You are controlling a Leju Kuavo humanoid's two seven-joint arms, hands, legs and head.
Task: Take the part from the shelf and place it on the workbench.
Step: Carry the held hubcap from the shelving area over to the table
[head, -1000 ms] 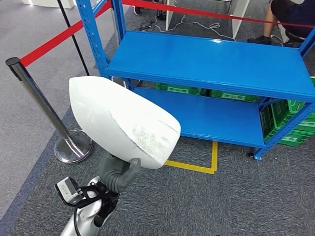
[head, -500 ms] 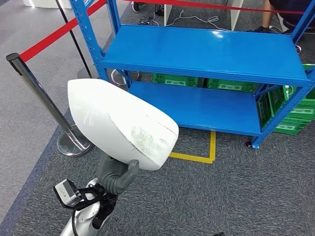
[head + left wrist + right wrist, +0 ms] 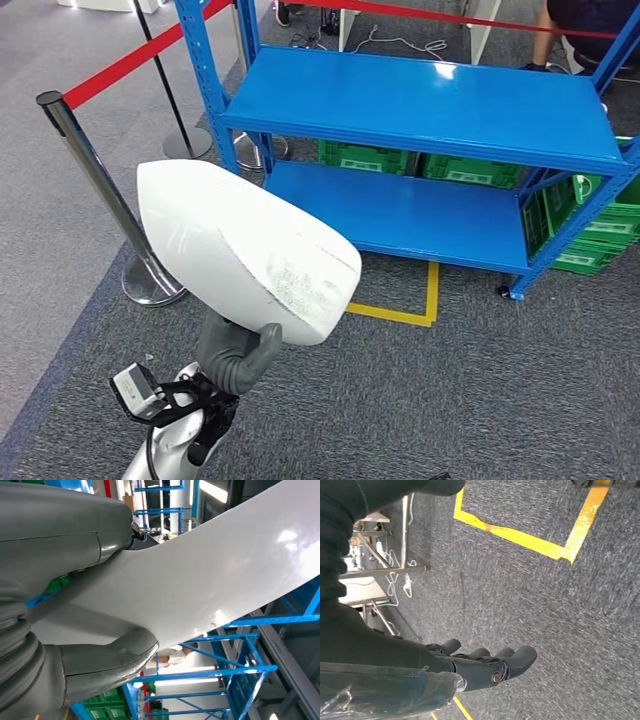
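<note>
Left robot hand [image 3: 238, 355]: grips one white part [image 3: 245, 250] from beneath, lifted in front of the shelf [image 3: 423, 100].
Right robot hand [image 3: 486, 665]: holds nothing, fingers extended over the carpet.
Shelf: two blue tiers, both bare.
Green crates [image 3: 596, 235]: behind the shelf; contents can't be made out.

part [image 3: 226, 570] cut off, hiding left hand [image 3: 238, 352] fingers

You've got a white part [image 3: 241, 250] with grey scuffing in a grey left hand [image 3: 238, 355]. Blue shelf [image 3: 423, 100], green crates [image 3: 366, 158], red barrier tape [image 3: 128, 62], yellow floor tape [image 3: 423, 310] on grey carpet [image 3: 483, 400].
</note>
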